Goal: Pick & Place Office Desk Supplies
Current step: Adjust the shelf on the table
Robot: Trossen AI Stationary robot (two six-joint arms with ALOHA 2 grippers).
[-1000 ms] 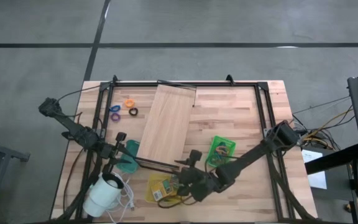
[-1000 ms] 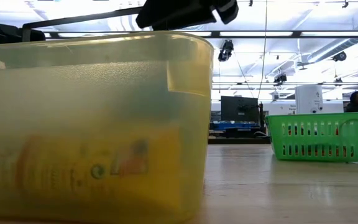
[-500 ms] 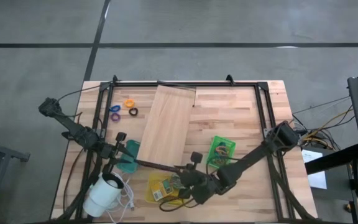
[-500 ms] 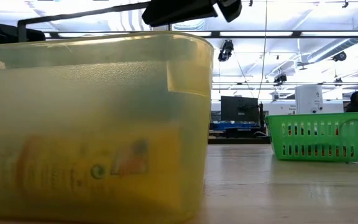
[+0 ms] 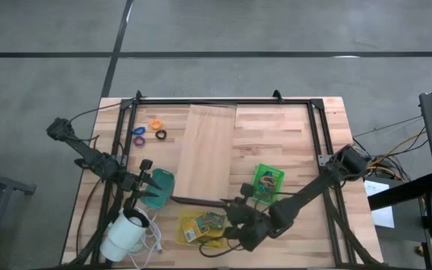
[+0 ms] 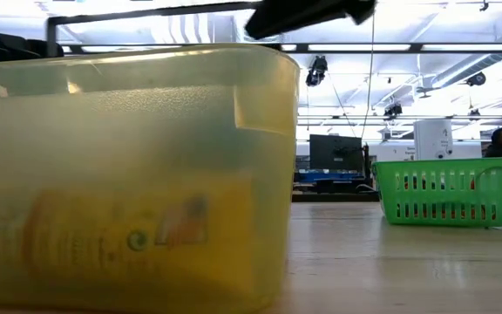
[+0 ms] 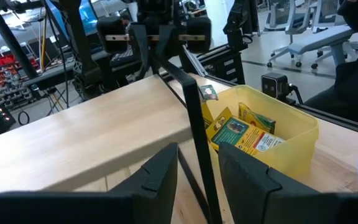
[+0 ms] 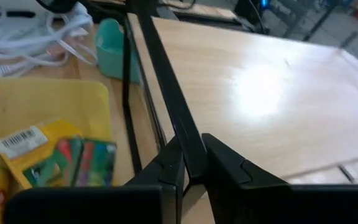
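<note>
1. At 6 o'clock on the table, the yellow bin (image 5: 190,234) holds the yellow-green packets (image 5: 214,220). They are already stowed.
2. Just beyond it, the right gripper (image 8: 192,163) stood partly open a second ago. It is now pinched narrow on a thin black bar (image 8: 160,81) and has slid a little toward 3 o'clock.
3. At 8 o'clock, the left gripper (image 7: 197,180) has not moved. I cannot tell whether it grips the bar.
4. At centre, the long wooden board (image 5: 208,150) lay slanted a second ago and now sits square to the table, so the bar seems to have swung it.
5. At 4 o'clock sits a green basket (image 5: 267,182).
6. Farthest, at 10 o'clock, the orange ring (image 5: 155,124), purple ring (image 5: 139,132) and black ring (image 5: 160,135) lie loose and untouched. My guess is the change tidied the workspace and sorted no supplies.
</note>
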